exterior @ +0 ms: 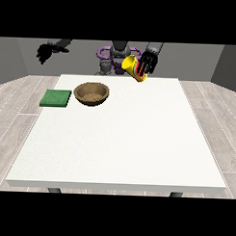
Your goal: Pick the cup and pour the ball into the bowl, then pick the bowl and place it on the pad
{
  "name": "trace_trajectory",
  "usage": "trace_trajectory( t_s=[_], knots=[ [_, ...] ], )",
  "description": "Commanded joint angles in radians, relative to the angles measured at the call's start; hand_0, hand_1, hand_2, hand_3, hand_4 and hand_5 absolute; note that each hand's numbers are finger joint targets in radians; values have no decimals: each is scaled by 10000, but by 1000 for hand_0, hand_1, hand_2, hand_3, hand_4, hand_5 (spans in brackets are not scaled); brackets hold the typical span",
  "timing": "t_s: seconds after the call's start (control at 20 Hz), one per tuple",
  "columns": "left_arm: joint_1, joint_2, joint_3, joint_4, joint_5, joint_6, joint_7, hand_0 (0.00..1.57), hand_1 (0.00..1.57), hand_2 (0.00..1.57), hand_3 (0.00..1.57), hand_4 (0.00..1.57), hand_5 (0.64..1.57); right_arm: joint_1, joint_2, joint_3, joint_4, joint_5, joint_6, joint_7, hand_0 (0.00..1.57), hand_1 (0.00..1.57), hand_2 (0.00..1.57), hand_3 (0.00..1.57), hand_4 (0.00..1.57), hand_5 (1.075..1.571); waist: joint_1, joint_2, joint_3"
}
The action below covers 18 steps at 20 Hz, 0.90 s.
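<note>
A yellow cup (131, 66) with red stripes is held in the air above the table's far edge, tilted with its mouth towards the view's left. The hand at the view's right (148, 64) has its fingers curled round it. No ball shows. A brown bowl (92, 94) stands upright on the table, below and left of the cup. Left of the bowl lies a flat green pad (56, 98) near the table's left edge. The hand at the view's left (45, 53) hangs raised beyond the table's far left corner, holding nothing, fingers drooping.
The white table (124, 139) stretches wide towards the camera in front of the bowl and pad. The robot's torso (117, 55) stands behind the far edge. Grey plank floor surrounds the table.
</note>
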Motion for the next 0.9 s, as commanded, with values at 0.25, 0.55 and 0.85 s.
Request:
trace_trajectory(
  t_s=[0.25,0.55,0.85],
  knots=[
    [-1081,-1063,-2754,420,-3609,-950,2139,1501,1501,1571,1571,1380,1400,-278,-537,-241,755,-64,269,211,0,0,0,0,0,1571,82,-460,5],
    [-1722,-1671,-4420,1030,-5441,-2767,2515,1509,1509,1571,1571,1571,1042,-252,-436,-112,965,-68,598,-59,0,0,0,0,0,1570,-263,-454,8],
    [-1992,-1936,-5890,1445,-7278,-3806,2810,1479,1479,1571,1571,1474,1234,-332,-202,-3,995,66,362,-159,0,0,0,0,0,1571,-199,-481,-3]
  ],
)
